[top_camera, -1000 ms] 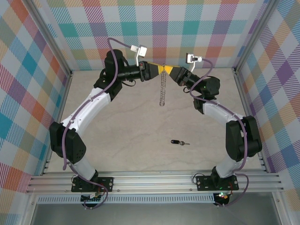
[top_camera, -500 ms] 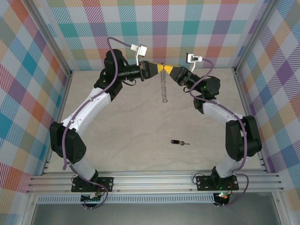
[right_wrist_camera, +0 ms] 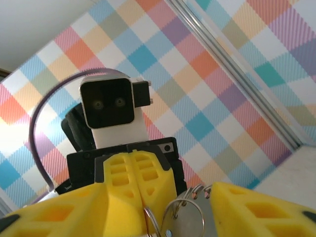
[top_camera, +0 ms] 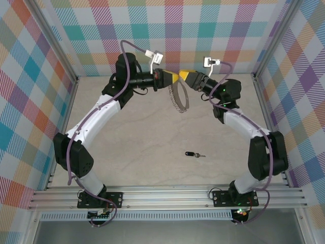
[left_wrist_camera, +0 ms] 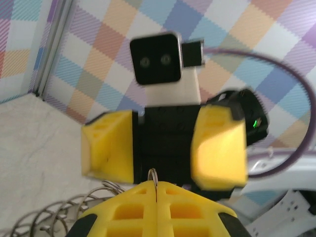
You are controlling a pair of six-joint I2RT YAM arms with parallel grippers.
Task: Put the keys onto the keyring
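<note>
The keyring (top_camera: 179, 97) is a thin grey ring of small loops hanging in a curve below the two grippers at the back of the table. My left gripper (top_camera: 174, 78) is shut on one of its small loops (left_wrist_camera: 154, 174), and more loops trail at the lower left (left_wrist_camera: 57, 219). My right gripper (top_camera: 186, 76) faces it nose to nose and is open, its yellow fingers (left_wrist_camera: 219, 145) standing either side of the left fingertips (right_wrist_camera: 133, 182). Ring loops (right_wrist_camera: 183, 216) hang between them. The key (top_camera: 192, 154), black-headed with a short silver blade, lies on the table well in front.
Checked walls and aluminium frame posts (top_camera: 264, 96) close in the beige table (top_camera: 132, 137) on three sides. A rail (top_camera: 162, 195) with both arm bases runs along the near edge.
The keyring hung straight down between both grippers; it now bows into a curve. The right gripper has opened and closed in around the left fingertips. The left wrist has turned.
</note>
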